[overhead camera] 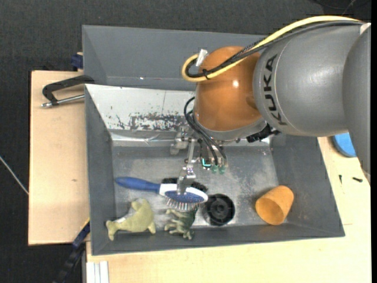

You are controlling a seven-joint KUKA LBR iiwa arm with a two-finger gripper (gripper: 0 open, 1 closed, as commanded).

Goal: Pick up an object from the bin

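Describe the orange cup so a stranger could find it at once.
Start at the grey metal bin and follow its near wall rightward. There an orange cup lies on its side, apart from the rest. Its neighbour, the black round cap, is dark and squat; the cup is bright and tapered.

Front of the bin (pixel 97 158) is pretty crowded: tan toy (pixel 132 220), green toy (pixel 181 221), brush (pixel 162 190) and black cap (pixel 219 210) all bunched along the near wall. Cup (pixel 274 204) sits apart on the right, with a bare gap before the cap. Back-left floor is wide open.
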